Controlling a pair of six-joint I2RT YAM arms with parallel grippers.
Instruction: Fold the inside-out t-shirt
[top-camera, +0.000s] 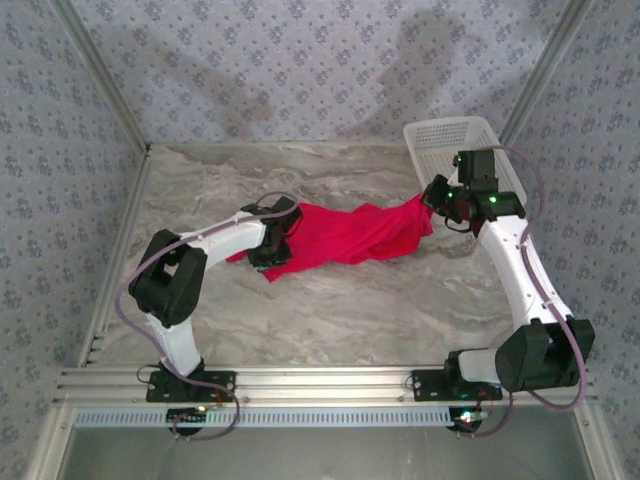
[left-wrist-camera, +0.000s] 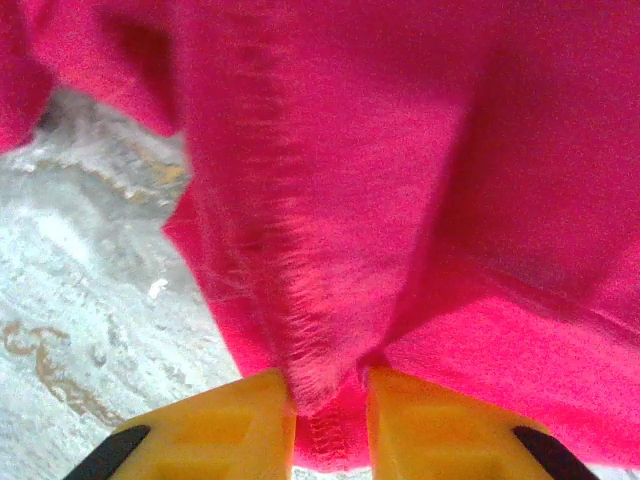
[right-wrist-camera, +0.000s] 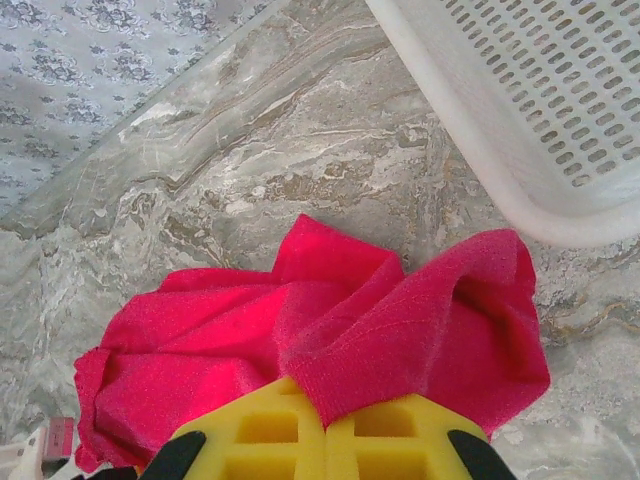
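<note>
The inside-out t-shirt (top-camera: 345, 235), bright red, lies bunched in a long band across the middle of the marble table (top-camera: 330, 320). My left gripper (top-camera: 272, 245) sits at its left end. In the left wrist view the yellow fingers (left-wrist-camera: 240, 430) have a stitched fold of the t-shirt (left-wrist-camera: 400, 150) between them, and the left gripper (left-wrist-camera: 330, 425) is closing on the cloth. My right gripper (top-camera: 437, 203) holds the right end well above the table. In the right wrist view a hemmed edge of the t-shirt (right-wrist-camera: 250, 330) is pinched in the shut right gripper (right-wrist-camera: 345, 415).
A white plastic mesh basket (top-camera: 450, 140) stands at the back right, close behind the right gripper, and its rim (right-wrist-camera: 500, 190) runs just beyond the cloth. Patterned walls enclose the table on three sides. Bare marble lies in front of the shirt.
</note>
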